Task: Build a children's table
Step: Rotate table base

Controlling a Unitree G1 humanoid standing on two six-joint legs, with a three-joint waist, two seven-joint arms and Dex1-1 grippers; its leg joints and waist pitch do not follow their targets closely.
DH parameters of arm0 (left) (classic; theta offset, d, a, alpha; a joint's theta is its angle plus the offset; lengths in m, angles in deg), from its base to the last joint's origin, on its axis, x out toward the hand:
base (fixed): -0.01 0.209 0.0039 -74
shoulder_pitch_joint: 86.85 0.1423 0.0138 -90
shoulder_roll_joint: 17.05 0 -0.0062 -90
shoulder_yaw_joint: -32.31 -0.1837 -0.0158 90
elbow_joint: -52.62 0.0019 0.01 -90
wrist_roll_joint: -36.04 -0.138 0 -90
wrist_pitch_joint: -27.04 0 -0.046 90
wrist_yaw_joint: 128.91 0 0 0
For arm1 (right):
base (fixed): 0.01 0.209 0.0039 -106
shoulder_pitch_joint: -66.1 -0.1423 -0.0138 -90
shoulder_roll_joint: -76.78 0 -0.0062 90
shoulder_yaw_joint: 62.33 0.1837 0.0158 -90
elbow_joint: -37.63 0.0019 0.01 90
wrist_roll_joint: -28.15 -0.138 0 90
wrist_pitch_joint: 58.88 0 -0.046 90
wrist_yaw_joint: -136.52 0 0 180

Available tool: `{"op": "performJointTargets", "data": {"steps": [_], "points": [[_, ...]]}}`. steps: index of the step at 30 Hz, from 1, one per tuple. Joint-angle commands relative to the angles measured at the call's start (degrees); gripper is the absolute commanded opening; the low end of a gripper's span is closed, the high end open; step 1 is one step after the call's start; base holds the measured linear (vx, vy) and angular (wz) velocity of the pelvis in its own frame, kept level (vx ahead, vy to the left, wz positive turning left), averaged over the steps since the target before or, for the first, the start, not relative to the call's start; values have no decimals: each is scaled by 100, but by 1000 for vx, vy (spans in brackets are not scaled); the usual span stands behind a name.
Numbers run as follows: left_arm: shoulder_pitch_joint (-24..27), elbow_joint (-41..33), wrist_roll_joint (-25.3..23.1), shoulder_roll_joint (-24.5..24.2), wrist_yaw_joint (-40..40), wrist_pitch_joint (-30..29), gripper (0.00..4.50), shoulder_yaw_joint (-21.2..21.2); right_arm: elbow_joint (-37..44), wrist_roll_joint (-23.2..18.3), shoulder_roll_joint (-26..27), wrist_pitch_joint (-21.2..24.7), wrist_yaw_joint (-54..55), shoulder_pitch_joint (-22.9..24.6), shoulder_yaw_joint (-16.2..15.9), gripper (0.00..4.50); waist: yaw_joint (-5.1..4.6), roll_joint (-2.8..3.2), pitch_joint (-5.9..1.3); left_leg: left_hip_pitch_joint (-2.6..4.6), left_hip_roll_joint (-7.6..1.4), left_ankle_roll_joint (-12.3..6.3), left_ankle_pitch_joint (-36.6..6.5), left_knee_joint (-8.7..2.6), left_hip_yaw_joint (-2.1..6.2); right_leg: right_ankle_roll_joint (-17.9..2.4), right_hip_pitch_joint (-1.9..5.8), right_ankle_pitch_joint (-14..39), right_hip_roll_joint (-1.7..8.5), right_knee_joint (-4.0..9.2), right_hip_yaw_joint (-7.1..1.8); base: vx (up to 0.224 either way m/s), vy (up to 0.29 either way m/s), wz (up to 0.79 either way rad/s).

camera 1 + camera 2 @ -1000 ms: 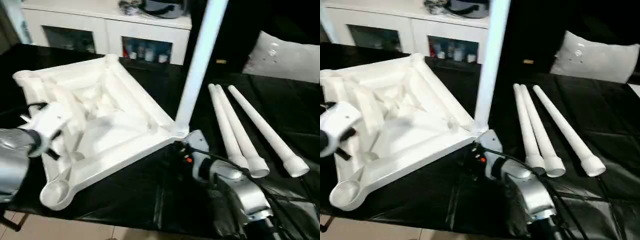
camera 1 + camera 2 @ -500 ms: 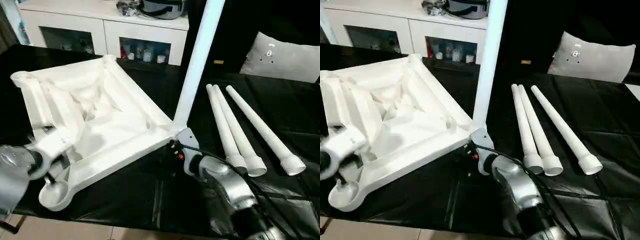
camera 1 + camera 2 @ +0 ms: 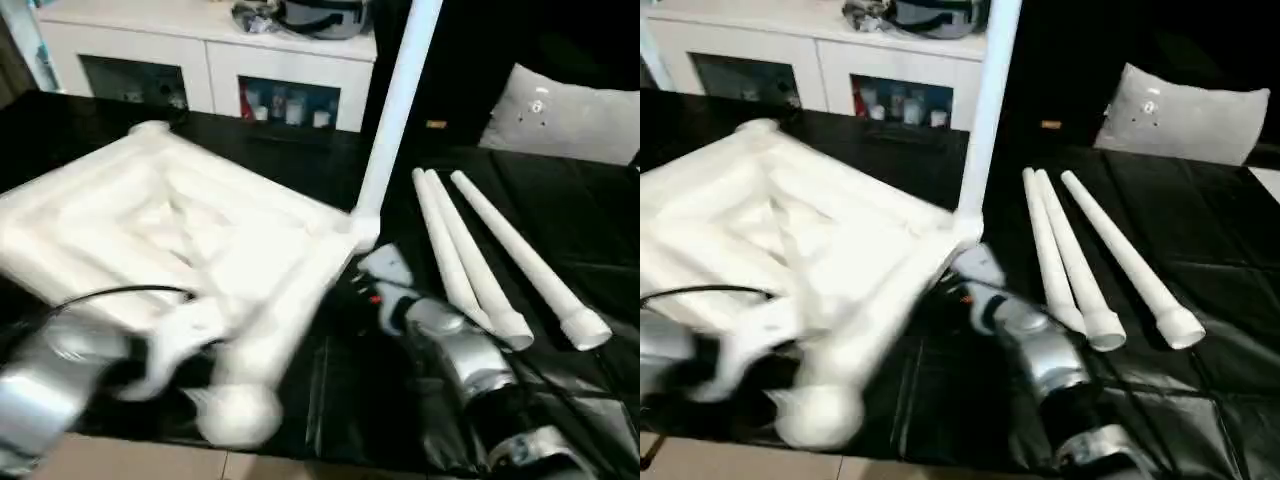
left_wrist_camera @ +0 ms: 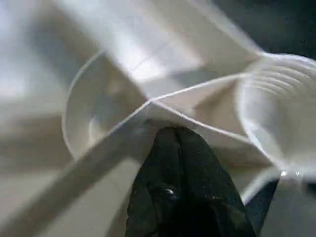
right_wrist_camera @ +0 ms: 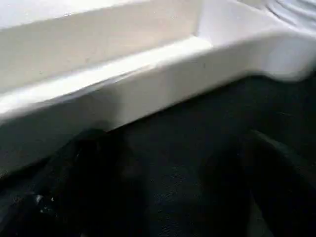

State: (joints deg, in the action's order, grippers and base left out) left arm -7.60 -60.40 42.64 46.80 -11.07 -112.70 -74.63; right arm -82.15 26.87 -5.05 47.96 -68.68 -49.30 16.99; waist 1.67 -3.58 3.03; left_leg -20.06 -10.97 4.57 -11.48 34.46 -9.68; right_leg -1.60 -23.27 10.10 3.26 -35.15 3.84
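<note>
The white table top (image 3: 170,240) lies underside up on the black cloth, blurred by motion. One white leg (image 3: 395,110) stands upright in its right corner socket (image 3: 364,228). Three loose legs (image 3: 480,255) lie side by side to the right. My left gripper (image 3: 185,335) is at the top's near side, beside the near corner socket (image 4: 276,113), with a black finger (image 4: 177,197) pressed on a rib, shut on the top. My right gripper (image 5: 182,187) sits low by the rim (image 5: 148,64) under the leg corner. It is open, with only cloth between the fingers.
A white cabinet (image 3: 210,50) stands behind the table. A white-grey cushion (image 3: 570,110) rests at the back right. The black cloth (image 3: 330,400) ends at the near edge, with pale floor below. A cable runs along my right forearm (image 3: 470,360).
The table top has swung round with my left gripper, its near corner moving right and its far corner moving left. The upright leg stays in its socket. My right gripper has barely moved.
</note>
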Motion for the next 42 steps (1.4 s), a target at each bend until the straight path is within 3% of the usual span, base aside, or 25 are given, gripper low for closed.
{"op": "performJointTargets", "data": {"steps": [1,4,6,7,8,9,12,15,17,18,19,20,22,23,24,25,27,31,34,36,38,39,40,41,42], "points": [[-347,151,161,320,38,430,3,-147,3,43,12,-53,25,-112,-14,450,-35,127,-307,2,-174,240,-1307,-438,43,-861,274,1726,395,438,-334,0,0,0],[-707,702,32,778,260,809,3,-323,23,88,-88,19,154,-134,80,450,-67,93,-302,-26,-149,206,-1376,-430,52,-656,287,2149,391,491,-316,0,0,0],[-835,933,-34,967,373,929,3,-389,69,119,-139,63,228,-128,119,450,-97,102,-321,-26,-154,193,-1337,-414,56,-624,286,2184,398,500,-313,0,0,0],[-956,1194,-161,1135,530,1081,3,-468,202,134,-201,155,304,-111,184,450,-129,122,-324,-44,-153,175,-1252,-411,59,-652,291,2063,388,482,-317,0,0,0],[-1048,1399,-282,1247,654,1204,3,-538,313,144,-244,222,360,-100,244,450,-144,99,-321,-57,-137,134,-1178,-406,50,-626,296,1975,353,500,-307,0,0,0],[-1141,1629,-437,1360,823,1403,3,-618,502,142,-300,312,425,-77,330,450,-140,118,-341,-26,-148,134,-1151,-390,45,-635,290,1883,354,479,-314,0,0,0],[-1231,1923,-614,1495,1076,1588,3,-650,949,81,-347,525,495,-39,483,450,-138,108,-363,-59,-156,68,-896,-393,48,-718,336,1419,355,430,-307,0,0,0],[-1237,2055,-601,1642,1254,1697,3,-571,1360,61,-357,842,752,-18,685,450,-125,103,-356,-35,-163,39,-827,-389,35,-800,321,1328,359,421,-316,0,0,0],[-1187,2066,-547,1736,1425,1854,3,-438,1848,285,-378,1327,1165,10,845,450,-121,135,-360,-28,-164,55,-805,-393,37,-822,319,1260,354,414,-314,0,0,0],[-1167,2042,-520,1753,1445,1897,3,-390,1961,328,-388,1465,1241,15,868,450,-125,123,-360,-26,-166,80,-791,-397,38,-836,326,1213,352,409,-314,0,0,0],[-961,1609,-262,1671,1317,1887,3,-132,2521,230,-464,1910,1162,100,924,450,-129,149,-339,-22,-162,97,-890,-406,42,-838,317,1301,348,422,-311,0,0,0],[-950,1584,-249,1662,1305,1883,3,-123,2545,221,-468,1925,1150,105,925,450,-121,141,-340,-23,-181,115,-973,-414,54,-828,351,1331,371,416,-312,0,0,0],[-664,970,44,1292,868,1751,3,-14,3101,-80,-605,2160,731,255,898,450,-131,142,-321,-2,-167,91,-1147,-409,41,-752,309,1647,360,455,-307,0,0,0],[-664,970,44,1292,868,1751,3,-14,3101,-80,-605,2160,731,255,898,450,-126,112,-332,-5,-174,82,-1141,-411,49,-744,325,1669,373,439,-309,0,0,0],[-419,480,237,736,317,1567,3,-87,3550,-341,-848,2228,207,450,740,450,-128,124,-301,-22,-182,52,-1177,-429,48,-684,298,1800,364,458,-315,0,0,0],[-362,363,281,561,158,1515,3,-126,3676,-392,-940,2243,54,511,674,450,-95,132,-300,1,-207,24,-1237,-434,68,-654,304,1899,390,446,-316,0,0,0],[-314,241,310,259,-65,1430,3,-230,3926,-511,-1157,2358,-244,639,524,450,-116,141,-269,33,-183,9,-1363,-431,42,-605,232,2152,348,490,-313,0,0,0],[-377,154,226,-290,-536,1203,3,-529,4493,-718,-1707,2917,-759,927,382,450,-65,177,-254,51,-194,56,-1446,-449,61,-583,240,2249,351,500,-320,0,0,0],[-435,218,102,-341,-563,1226,3,-641,4635,-734,-1867,3142,-816,965,384,450,-49,192,-245,49,-186,116,-1504,-445,64,-558,231,2410,362,527,-322,0,0,0],[-561,494,-250,-254,-337,1470,3,-780,4792,-815,-1918,3448,-771,996,480,450,-38,184,-247,41,-178,136,-1480,-442,67,-510,233,2484,360,538,-319,0,0,0],[-841,1117,-748,141,309,1763,3,-915,4950,-873,-1848,3819,-587,1033,641,450,-30,191,-262,50,-148,126,-1452,-406,52,-329,225,2641,333,575,-320,0,0,0],[-918,1300,-782,295,481,1780,3,-912,4975,-862,-1817,3905,-518,1034,670,450,-12,189,-275,63,-143,132,-1412,-392,48,-319,215,2640,341,577,-318,0,0,0],[-1034,1670,-908,544,809,1872,3,-936,4938,-784,-1706,3976,-331,996,728,450,19,198,-307,38,-157,143,-1241,-405,71,-363,260,2469,378,540,-321,0,0,0],[-1104,1941,-954,716,1024,1932,3,-953,4895,-730,-1625,4057,-170,945,787,450,-3,208,-288,4,-150,149,-1230,-418,67,-372,254,2448,351,555,-304,0,0,0],[-1117,1995,-961,751,1067,1942,3,-957,4885,-720,-1608,4077,-135,933,802,450,10,210,-289,32,-141,151,-1278,-404,61,-356,231,2531,350,582,-298,0,0,0]]}}
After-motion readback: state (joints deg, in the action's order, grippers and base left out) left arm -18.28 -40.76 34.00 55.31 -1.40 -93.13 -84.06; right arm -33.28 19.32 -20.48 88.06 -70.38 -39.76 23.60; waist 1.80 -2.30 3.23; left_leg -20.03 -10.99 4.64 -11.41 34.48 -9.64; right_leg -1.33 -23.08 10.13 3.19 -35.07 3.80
